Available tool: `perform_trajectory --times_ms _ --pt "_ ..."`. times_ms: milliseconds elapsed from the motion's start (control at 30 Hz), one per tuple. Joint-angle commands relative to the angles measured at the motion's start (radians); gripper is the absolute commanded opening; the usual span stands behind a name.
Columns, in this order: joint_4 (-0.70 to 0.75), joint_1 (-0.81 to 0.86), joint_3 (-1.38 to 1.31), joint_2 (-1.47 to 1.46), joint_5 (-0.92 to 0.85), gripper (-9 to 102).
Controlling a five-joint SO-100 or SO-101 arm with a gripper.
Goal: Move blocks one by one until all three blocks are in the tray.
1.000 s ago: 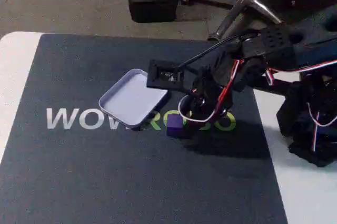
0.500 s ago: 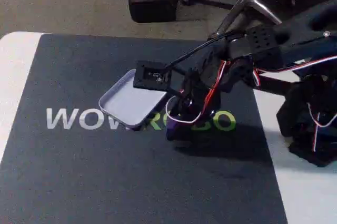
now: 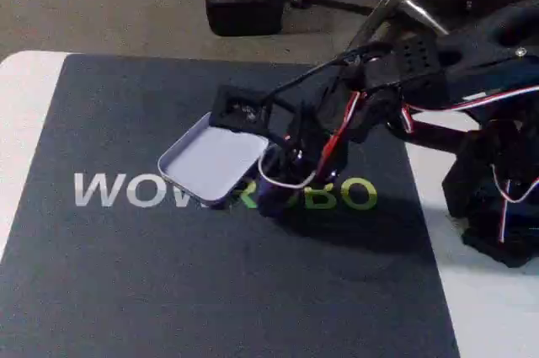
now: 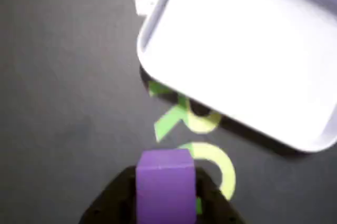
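Observation:
In the wrist view a purple-blue block (image 4: 165,179) sits between the two black fingers (image 4: 113,200) of my gripper (image 4: 166,195), which is shut on it. It hovers over the green lettering, just short of the near rim of the pale lavender tray (image 4: 247,50). The tray is bare inside. In the fixed view my gripper (image 3: 274,188) points down beside the right corner of the tray (image 3: 206,160). The arm and its cables mostly hide the block there.
A dark mat (image 3: 210,291) printed with "WOWROBO" covers the white table (image 3: 21,105). The arm's base (image 3: 497,198) stands at the right edge. Behind the table are a chair base (image 3: 396,0) and a dark block on the floor.
My gripper has moved left toward the tray, taking the block with it; the wrist camera mount now overlaps the tray's far corner.

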Motion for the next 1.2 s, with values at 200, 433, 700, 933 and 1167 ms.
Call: perform_trajectory --times_ms 200,433,700,933,1167 --pt "-0.02 0.003 -0.196 0.066 0.224 -8" --pt "-0.094 0.071 -0.255 -0.028 0.273 -8" --pt "-0.107 0.156 -0.439 -0.245 0.287 -6" --pt "-0.123 0.173 -0.44 -0.261 0.275 -2" --pt "-0.123 0.173 -0.436 -0.262 0.247 5"
